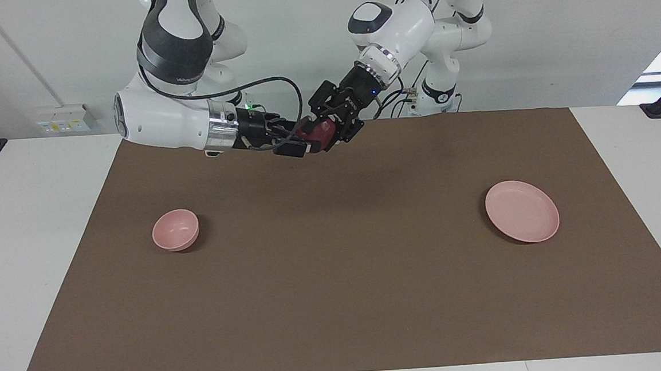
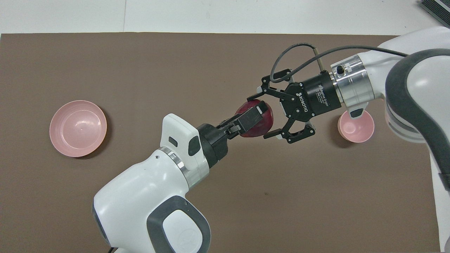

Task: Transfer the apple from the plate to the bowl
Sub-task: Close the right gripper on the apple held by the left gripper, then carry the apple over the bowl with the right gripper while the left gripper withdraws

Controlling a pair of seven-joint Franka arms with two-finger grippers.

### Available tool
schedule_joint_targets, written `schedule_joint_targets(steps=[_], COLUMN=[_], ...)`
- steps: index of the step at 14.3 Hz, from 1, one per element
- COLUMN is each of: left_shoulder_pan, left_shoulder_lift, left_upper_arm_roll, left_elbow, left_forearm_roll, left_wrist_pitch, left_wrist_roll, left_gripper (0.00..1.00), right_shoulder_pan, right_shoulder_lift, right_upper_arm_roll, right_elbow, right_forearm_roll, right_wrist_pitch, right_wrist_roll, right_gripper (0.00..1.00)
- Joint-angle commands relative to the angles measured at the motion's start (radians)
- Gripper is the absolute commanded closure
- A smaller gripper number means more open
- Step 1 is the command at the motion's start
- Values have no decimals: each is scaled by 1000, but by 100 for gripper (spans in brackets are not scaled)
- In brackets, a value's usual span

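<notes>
Two claws are shown meeting in mid-air at the apple (image 2: 254, 118), which is held up over the brown mat (image 1: 337, 300), roughly midway between the plate (image 1: 522, 211) and the bowl (image 1: 175, 230). The left claw (image 2: 254, 119) is seen clamped on the apple. The right claw (image 2: 262, 115) is set around the fruit from the bowl's side, its fingers (image 2: 256, 95) bracketing it; whether they already press on the skin cannot be told. The plate is empty, and so is the bowl.

The step in hand is judged to be a hand-over. It is done well if the right claw's fingers are seated across the apple's widest part, clear of the left claw's fingers, and a firm hold is confirmed before the left grip is released. The fruit is round and smooth, so an off-centre pinch may let it squirt out and drop to the table.
</notes>
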State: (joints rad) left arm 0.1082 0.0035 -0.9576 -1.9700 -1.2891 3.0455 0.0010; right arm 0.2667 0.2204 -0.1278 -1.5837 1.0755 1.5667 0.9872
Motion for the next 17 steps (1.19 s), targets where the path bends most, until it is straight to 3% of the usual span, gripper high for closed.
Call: schedule_joint_targets(steps=[1,5,6,7,8,10,14,17], left_shoulder_pan=[-10,-9,-9,-9,-9,-9,-7,-7], left_shoulder_lift=[9,9,10,10,10,10,10,9], left_upper_arm_roll=[3,3,3,3,3,3,3,3], left_elbow=[22,22,22,22,22,22,20,16], left_forearm_roll=[-22,-22,-22,-22,-22,-22,-21,-19], left_wrist_pitch=[10,10,10,10,10,10,10,9], left_wrist_roll=[7,7,4,4,2,4,19,16], left_gripper=[100,100,84,55,33,4,0,0], right_shoulder_pan=[-4,-7,-14,-17,-21,-26,-26,-58], right_shoulder_lift=[-3,1,1,-1,-1,-1,-4,-10], right_upper_arm_roll=[7,7,5,5,5,2,-6,-7], right_elbow=[-4,-1,-1,-1,1,4,4,1], right_forearm_roll=[12,6,4,3,1,-11,-45,-147], right_wrist_pitch=[-16,-22,-23,-27,-34,-46,-50,-51], right_wrist_roll=[-27,-30,-45,-54,-58,-67,-93,-189], right_gripper=[100,100,100,100,100,100,100,100])
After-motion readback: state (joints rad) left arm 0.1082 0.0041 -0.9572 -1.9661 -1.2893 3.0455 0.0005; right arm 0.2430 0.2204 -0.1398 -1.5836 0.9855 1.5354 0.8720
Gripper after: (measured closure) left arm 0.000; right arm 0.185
